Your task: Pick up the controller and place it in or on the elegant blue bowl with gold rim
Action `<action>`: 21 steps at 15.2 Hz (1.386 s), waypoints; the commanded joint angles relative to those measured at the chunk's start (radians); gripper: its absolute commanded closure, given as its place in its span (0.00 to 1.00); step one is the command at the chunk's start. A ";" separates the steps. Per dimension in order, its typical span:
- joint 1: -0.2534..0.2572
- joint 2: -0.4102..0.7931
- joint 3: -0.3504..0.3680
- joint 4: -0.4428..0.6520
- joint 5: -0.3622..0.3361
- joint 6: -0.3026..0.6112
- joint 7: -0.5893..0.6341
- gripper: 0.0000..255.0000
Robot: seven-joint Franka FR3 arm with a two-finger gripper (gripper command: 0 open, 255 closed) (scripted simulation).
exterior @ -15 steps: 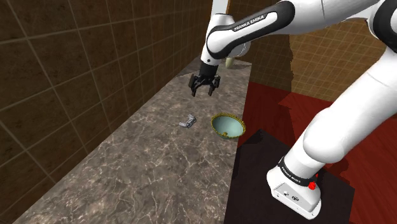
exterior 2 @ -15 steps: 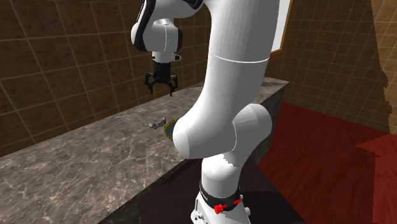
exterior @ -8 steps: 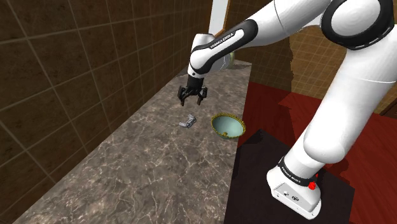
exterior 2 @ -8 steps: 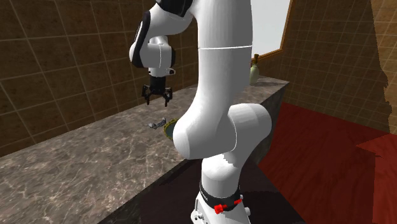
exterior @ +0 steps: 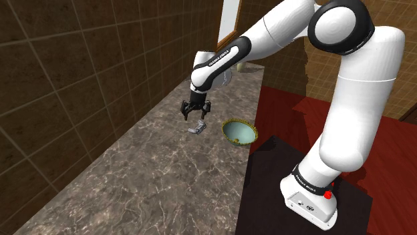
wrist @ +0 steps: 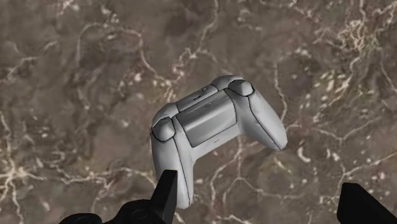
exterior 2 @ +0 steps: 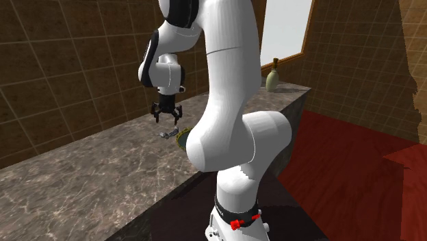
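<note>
Stretching wide, a brown veined marble counter carries a shallow blue bowl with a gold rim. Just beside the bowl lies a white two-handled game controller, likely light, rigid and slick. Over that same spot hangs the black gripper, fingers apart, empty. Pinching the controller's narrow middle seems surest.

Shoulder view: the white arm is carrying the brand name "FRANKA EMIKA" in white capitals on the dark forearm band, just above the wrist. The dark base band, where the arm is meeting its stand, is showing similar white lettering, too small to read with certainty.
</note>
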 commanded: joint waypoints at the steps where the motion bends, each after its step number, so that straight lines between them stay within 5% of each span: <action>1: 0.002 0.020 0.001 -0.001 0.001 0.022 -0.001 0.00; 10: 0.004 0.036 0.002 -0.002 0.002 0.039 -0.002 0.00; 11: 0.004 0.037 0.002 -0.002 0.002 0.039 -0.002 1.00; 20: 0.005 0.037 0.002 -0.001 0.001 0.039 0.000 1.00; 21: 0.005 0.037 0.002 -0.001 0.001 0.039 0.000 0.00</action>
